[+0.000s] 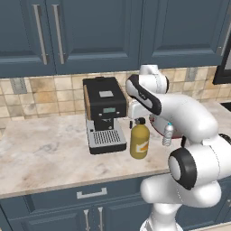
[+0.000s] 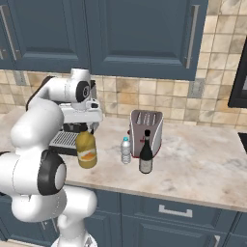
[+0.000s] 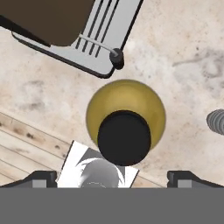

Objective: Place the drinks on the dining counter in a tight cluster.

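here the gripper (image 3: 112,177) hangs above the amber bottle (image 3: 125,117), its fingers released, spread wide on either side of the black cap (image 3: 124,138) and touching nothing. in the left base view the amber bottle (image 1: 139,139) stands at centre frame, just right of the coffee machine (image 1: 104,113), with the clear bottle (image 1: 168,134) further right, partly behind the arm. in the right base view the amber bottle (image 2: 86,149) sits left of centre, the clear bottle (image 2: 126,150) and wine bottle (image 2: 145,155) near the middle, in front of the toaster (image 2: 145,126). all stand upright on the counter (image 2: 202,166) below the tile backsplash (image 2: 164,96).
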Controlling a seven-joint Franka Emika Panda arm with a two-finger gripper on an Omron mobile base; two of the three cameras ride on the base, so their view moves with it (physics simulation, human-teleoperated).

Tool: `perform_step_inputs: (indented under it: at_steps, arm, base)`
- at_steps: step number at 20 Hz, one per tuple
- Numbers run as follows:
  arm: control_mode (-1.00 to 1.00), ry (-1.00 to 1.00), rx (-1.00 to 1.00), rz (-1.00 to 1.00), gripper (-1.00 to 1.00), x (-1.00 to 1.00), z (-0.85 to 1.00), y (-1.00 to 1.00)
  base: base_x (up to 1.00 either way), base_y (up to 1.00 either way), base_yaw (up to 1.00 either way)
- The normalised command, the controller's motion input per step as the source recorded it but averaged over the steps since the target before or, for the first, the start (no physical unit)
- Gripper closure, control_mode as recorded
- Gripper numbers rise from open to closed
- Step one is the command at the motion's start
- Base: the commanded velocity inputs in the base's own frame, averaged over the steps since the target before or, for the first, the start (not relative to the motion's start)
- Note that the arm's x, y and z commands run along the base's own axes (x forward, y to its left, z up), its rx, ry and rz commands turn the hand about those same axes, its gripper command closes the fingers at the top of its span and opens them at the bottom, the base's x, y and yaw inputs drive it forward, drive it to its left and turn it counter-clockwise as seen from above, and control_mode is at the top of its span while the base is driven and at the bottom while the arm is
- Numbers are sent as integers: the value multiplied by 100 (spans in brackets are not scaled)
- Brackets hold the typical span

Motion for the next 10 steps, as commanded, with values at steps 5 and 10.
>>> perform_step_inputs:
  at_steps: [5,10]
  arm:
    - [-100,0,0,0,-100,26,0,6]
    - [-100,0,0,0,-100,36,0,1]
  base:
    - [0,0,0]
    - [0,0,0]
